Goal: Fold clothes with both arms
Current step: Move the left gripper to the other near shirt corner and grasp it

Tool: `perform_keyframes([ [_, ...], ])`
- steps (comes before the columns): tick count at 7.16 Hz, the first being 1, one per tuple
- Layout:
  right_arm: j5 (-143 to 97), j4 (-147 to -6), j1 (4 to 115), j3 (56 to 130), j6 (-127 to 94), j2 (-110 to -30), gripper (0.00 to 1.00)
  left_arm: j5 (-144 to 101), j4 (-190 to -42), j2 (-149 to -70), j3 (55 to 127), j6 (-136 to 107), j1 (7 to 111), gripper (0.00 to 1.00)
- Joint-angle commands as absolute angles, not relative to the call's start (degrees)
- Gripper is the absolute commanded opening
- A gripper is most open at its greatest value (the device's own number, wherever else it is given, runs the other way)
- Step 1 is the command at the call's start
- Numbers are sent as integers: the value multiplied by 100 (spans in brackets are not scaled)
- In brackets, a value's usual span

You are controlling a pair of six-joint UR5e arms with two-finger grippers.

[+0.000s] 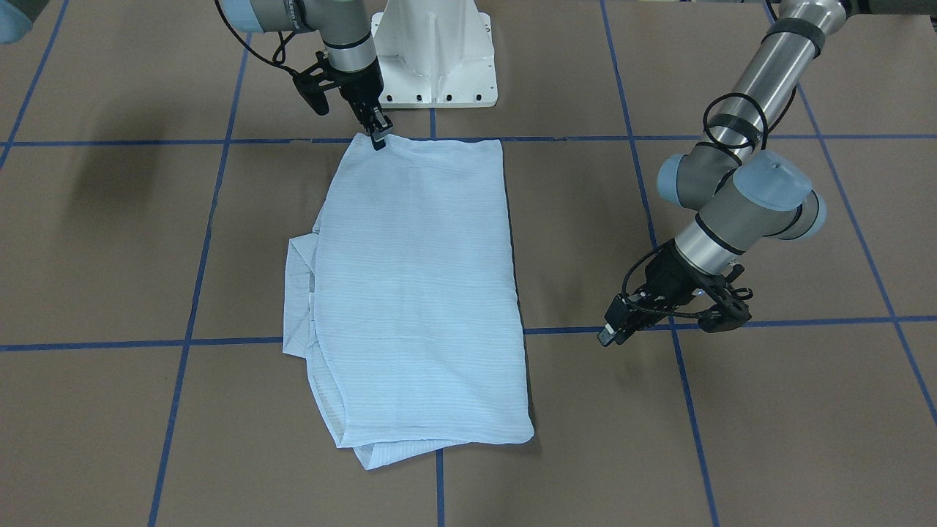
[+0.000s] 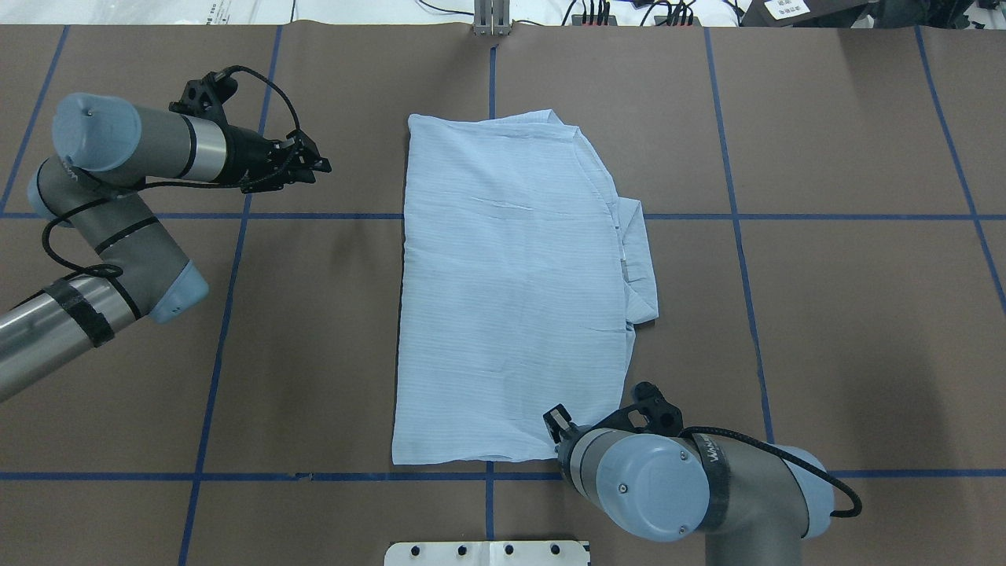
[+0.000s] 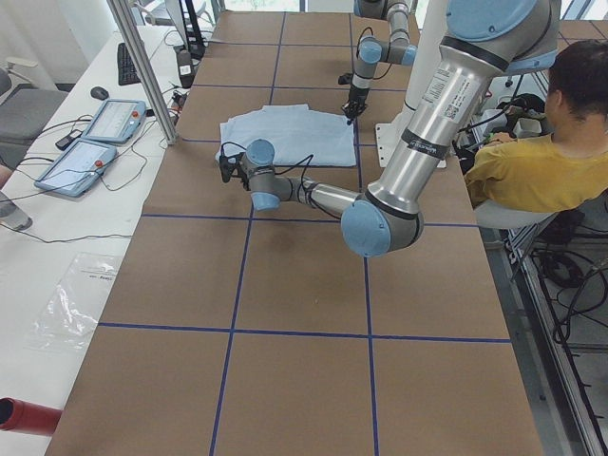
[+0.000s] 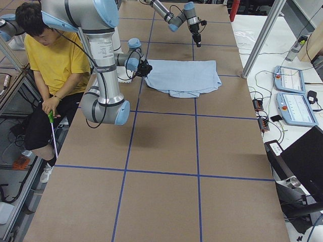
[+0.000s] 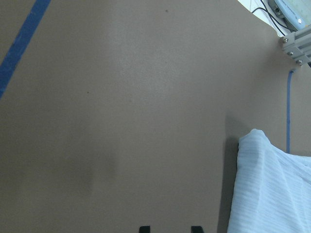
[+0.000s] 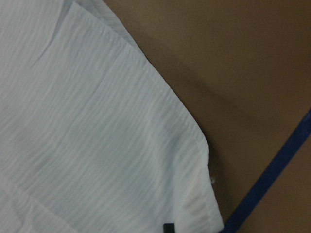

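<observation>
Shirt (image 1: 417, 293): thin, fine-striped cloth, folded approx. rectangular.

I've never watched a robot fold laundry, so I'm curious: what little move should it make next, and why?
Probably the left end effector should slide over to the nearest edge of the shirt. It hangs open above bare table, apart from the cloth, while the right end effector sits at a shirt corner; a two-armed fold likely needs both.
</observation>
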State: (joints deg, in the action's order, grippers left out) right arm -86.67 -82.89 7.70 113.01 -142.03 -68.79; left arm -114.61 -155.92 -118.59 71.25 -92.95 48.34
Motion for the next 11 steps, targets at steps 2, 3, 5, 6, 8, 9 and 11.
perform_keyframes([
  [2,-8719,-8279,782,11373,-14186,-6908,0,-11443,-15557,-10599,8877,-11073,4624,43],
  [3,-8719,-8279,800,11373,-14186,-6908,0,-11435,-15557,-9973,9564,-11126,4545,43],
  [5,-8693,-8279,791,11356,-14186,-6917,0,-10485,-15461,-9835,10026,-12133,3400,43],
  [6,-8701,-8271,791,11329,-14177,-6926,0,-10015,-14729,-9835,10368,-12355,2888,44],
  [8,-8710,-8262,782,11312,-14124,-6917,0,-9162,-13898,-10150,10512,-12674,1850,46],
  [9,-8719,-8270,782,11312,-14124,-6917,0,-9150,-13400,-10430,10538,-12900,1680,46],
  [11,-8710,-8271,774,11312,-14133,-6917,0,-9132,-12151,-11002,10538,-12946,1451,46],
])
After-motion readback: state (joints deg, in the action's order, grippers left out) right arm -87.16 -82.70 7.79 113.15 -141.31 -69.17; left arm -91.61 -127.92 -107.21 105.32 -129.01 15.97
